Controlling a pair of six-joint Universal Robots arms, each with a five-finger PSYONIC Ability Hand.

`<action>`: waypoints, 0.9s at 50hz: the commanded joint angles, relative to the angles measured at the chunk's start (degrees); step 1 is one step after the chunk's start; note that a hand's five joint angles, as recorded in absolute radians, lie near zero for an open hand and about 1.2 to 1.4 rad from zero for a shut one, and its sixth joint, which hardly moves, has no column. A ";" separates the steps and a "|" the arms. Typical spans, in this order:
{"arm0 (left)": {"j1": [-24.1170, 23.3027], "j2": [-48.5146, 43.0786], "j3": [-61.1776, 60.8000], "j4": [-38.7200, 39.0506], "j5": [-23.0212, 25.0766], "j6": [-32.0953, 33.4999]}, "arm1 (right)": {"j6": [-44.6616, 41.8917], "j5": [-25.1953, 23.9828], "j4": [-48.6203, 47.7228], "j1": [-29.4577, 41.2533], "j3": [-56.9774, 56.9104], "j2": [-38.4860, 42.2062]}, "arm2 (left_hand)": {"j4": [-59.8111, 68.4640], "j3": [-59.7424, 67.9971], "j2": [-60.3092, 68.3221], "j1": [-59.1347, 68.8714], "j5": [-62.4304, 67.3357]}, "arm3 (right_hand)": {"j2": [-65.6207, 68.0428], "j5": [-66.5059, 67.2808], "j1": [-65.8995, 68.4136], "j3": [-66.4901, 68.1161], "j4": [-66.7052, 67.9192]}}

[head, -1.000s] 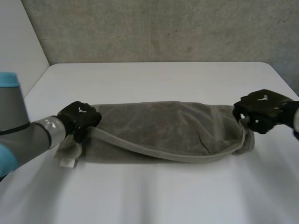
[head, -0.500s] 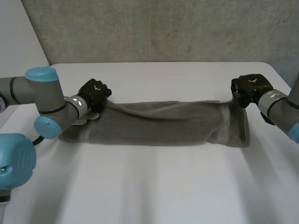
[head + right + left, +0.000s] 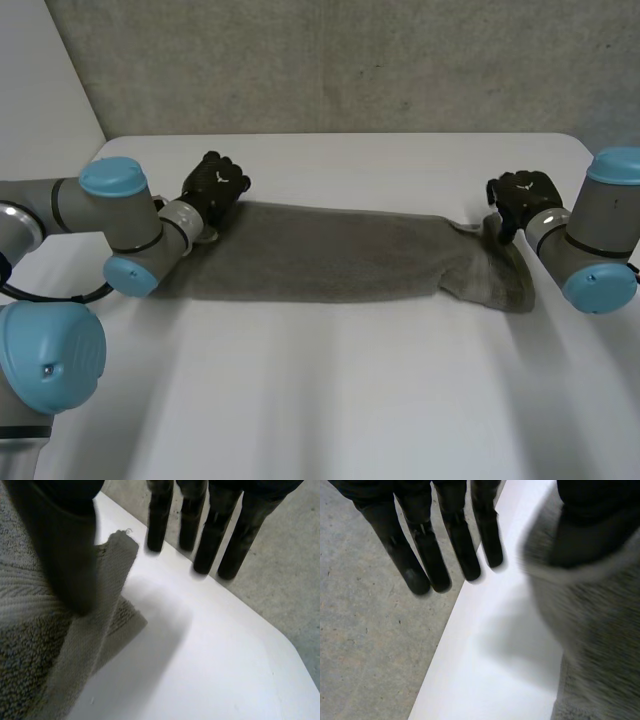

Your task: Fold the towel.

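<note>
White table point(image 3: 330, 400) bears the towel point(image 3: 340, 255) folded lengthwise; left hand point(image 3: 215, 185) at nine o'clock, right hand point(image 3: 520, 195) at three, both straight-fingered (grip released), probably so its ends lie level.

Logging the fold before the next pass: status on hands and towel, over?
Left hand open at left end of towel; right hand open at right end. Towel a long folded strip on table. A corner leans on right hand's thumb.

Colours: grey towel point(image 3: 330, 265), white table point(image 3: 350, 400).
Towel border band herringbone-woven; left robot hand point(image 3: 215, 187), right robot hand point(image 3: 521, 195) black.
</note>
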 commanded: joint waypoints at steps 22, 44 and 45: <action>2.05 21.05 -17.16 -1.14 -4.94 -9.96 | -0.68 -2.14 0.61 4.05 12.91 -26.44 | -34.11 -36.53 -36.30 -32.80 -44.73 | -16.43 -17.44 -17.33 -18.96 -18.72; 6.89 23.95 -32.89 2.46 -4.41 -10.66 | -4.99 -2.32 0.17 0.19 30.22 -26.88 | -32.60 -35.02 -34.79 -31.29 -43.21 | -5.16 -6.17 -6.06 -7.69 -7.45; 6.89 25.43 -36.46 2.81 -4.24 -10.57 | -4.12 -2.32 -0.09 -0.51 30.83 -25.75 | -32.10 -34.52 -34.29 -30.79 -42.71 | -3.83 -4.84 -4.73 -6.36 -6.11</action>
